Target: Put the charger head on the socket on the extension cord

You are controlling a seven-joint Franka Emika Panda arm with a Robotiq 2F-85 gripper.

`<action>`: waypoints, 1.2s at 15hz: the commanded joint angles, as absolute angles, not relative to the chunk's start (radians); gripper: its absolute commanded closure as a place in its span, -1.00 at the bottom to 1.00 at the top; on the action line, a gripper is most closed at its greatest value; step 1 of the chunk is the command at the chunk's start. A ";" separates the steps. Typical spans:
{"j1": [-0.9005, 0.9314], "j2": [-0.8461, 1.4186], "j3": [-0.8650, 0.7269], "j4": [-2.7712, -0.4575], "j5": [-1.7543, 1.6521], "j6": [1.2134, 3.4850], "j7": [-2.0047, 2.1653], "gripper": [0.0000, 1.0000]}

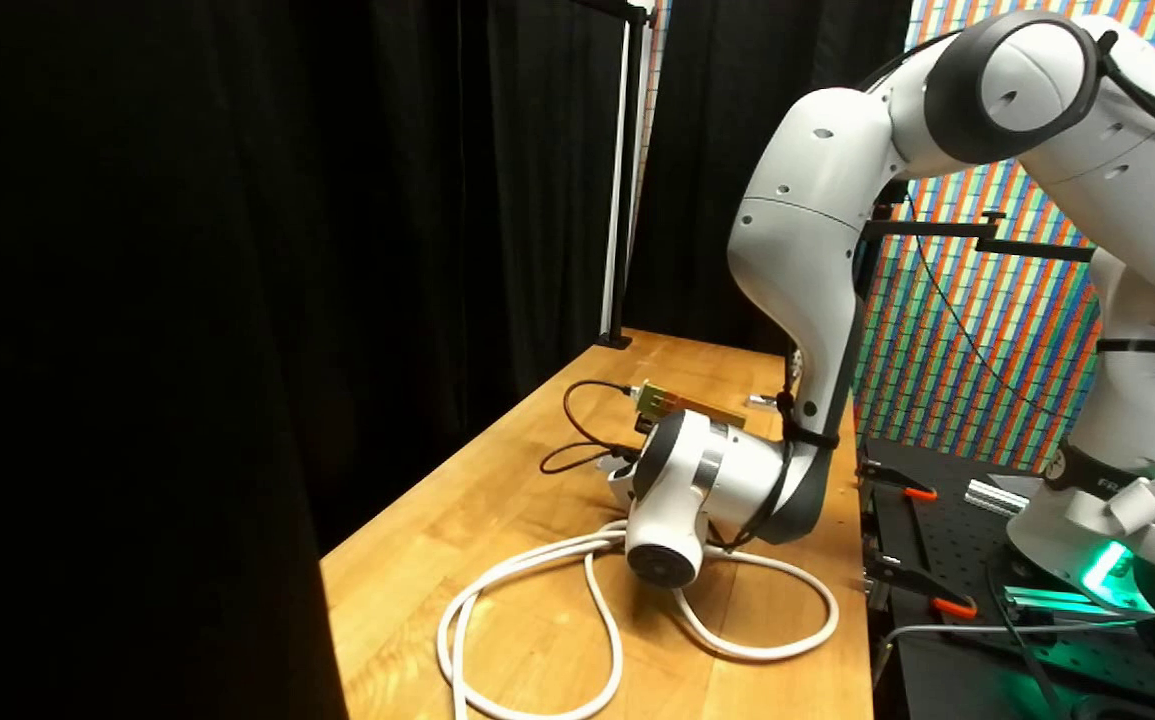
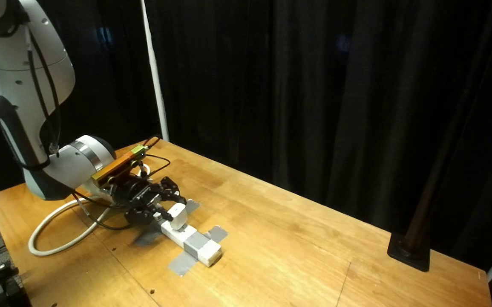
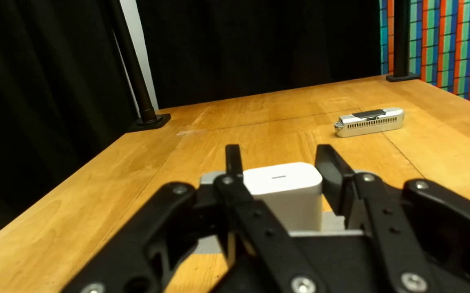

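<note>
1. Hand (image 3: 279, 159): fingers (image 3: 334, 175) part-way apart, set to the width of the charger head (image 2: 178, 216) and gripping it, one finger along each side. How hard they press is not readable.
2. Wrist view: both fingertips lie against the upper flanks of the white cube; its top face, marked with a thin slot, shows between them.
3. Attitude: hand low over the worktop (image 2: 292, 256), roughly level, at the end of the arm (image 1: 807, 230), which bends down from above.
4. Charger head: in an exterior view, stands about upright on top of the socket block (image 2: 179, 236). Underside hidden; whether it is fully seated can't be made out.
5. Socket block: flat on the worktop; grey tape (image 2: 182, 264) runs across it and onto the wood on both sides.
6. Extension cord (image 1: 757, 654): white cable in wide loops on the worktop, in both exterior views, partly hidden by the arm.
7. Silvery slotted item (image 3: 369, 123): on the worktop, well apart from the hand.
</note>
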State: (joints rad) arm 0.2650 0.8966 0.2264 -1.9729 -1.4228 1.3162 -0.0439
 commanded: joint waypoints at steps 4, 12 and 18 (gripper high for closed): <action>0.263 0.946 0.229 -1.924 -1.385 1.294 -0.034 0.55; 0.267 0.954 0.234 -1.908 -1.369 1.278 -0.043 0.55; 0.265 0.966 0.235 -1.885 -1.338 1.268 -0.046 0.55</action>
State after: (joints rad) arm 0.2665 0.9201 0.2303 -1.9324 -1.3816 1.2834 -0.0448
